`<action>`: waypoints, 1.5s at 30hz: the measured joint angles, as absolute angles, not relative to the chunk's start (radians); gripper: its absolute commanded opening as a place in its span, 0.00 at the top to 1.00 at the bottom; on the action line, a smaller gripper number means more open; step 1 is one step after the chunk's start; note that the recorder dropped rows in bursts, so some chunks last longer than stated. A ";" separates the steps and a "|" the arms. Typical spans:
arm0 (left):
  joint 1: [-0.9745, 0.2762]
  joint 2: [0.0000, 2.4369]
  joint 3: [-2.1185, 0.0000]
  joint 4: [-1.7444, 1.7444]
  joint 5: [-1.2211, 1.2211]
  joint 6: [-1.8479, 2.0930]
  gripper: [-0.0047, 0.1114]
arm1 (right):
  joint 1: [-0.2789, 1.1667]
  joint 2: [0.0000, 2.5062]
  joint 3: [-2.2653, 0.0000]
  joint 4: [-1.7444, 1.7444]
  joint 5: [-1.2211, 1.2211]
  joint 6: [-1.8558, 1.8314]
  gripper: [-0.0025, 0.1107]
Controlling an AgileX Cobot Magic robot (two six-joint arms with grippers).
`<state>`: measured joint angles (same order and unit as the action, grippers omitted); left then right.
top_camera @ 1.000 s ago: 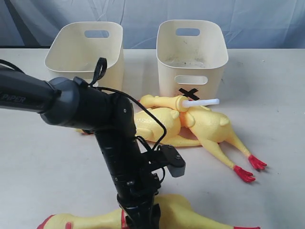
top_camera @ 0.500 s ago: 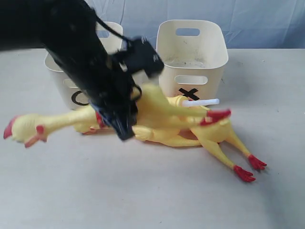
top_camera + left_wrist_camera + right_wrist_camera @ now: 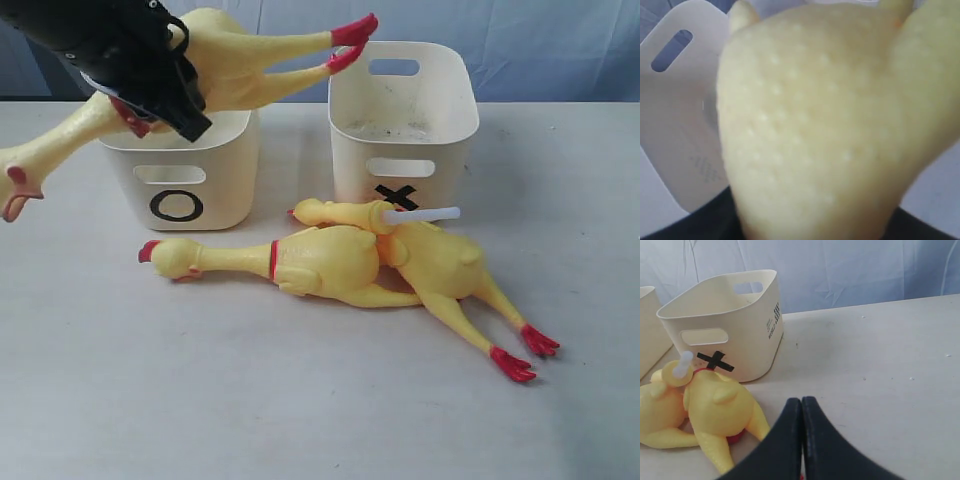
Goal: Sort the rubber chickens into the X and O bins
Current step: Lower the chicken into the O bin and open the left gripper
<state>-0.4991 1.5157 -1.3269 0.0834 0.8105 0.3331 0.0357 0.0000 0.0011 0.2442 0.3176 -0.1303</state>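
Your left hand (image 3: 172, 100) is clamped on the lifted chicken (image 3: 235, 55), holding it in the air above the O bin (image 3: 185, 170), which stands toward the far edge of the surface (image 3: 300, 410). The bird's head hangs out past the bin's left side and its red feet reach toward the rim of the X bin (image 3: 402, 130), next to it on the right. From the left wrist, the pimpled yellow body fills nearly the whole picture.

Two more birds lie touching just in front of the bins. The banded chicken (image 3: 310, 262) points its head at the left edge. The stick chicken (image 3: 440, 262) overlaps it, white stick by the black X, red feet toward the near right corner.

Your right hand (image 3: 801, 440) has its fingers pressed together on nothing, low over the surface near the stick chicken's legs.
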 measured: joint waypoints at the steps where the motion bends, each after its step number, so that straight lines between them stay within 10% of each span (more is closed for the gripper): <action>1: -0.496 1.527 -1.327 0.083 0.801 0.333 0.96 | 0.036 0.000 0.001 0.244 0.318 -0.130 0.99; 22: -0.288 1.754 -1.502 0.270 0.653 0.163 0.96 | 0.036 0.000 0.001 0.244 0.318 -0.130 0.99; 45: -0.070 2.065 -1.673 0.000 -0.382 0.114 0.96 | 0.036 0.000 0.001 0.244 0.318 -0.130 0.99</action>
<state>-0.0704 2.0648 -1.6725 0.0000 -0.3823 0.1143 0.0357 0.0000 0.0011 0.2442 0.3176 -0.1303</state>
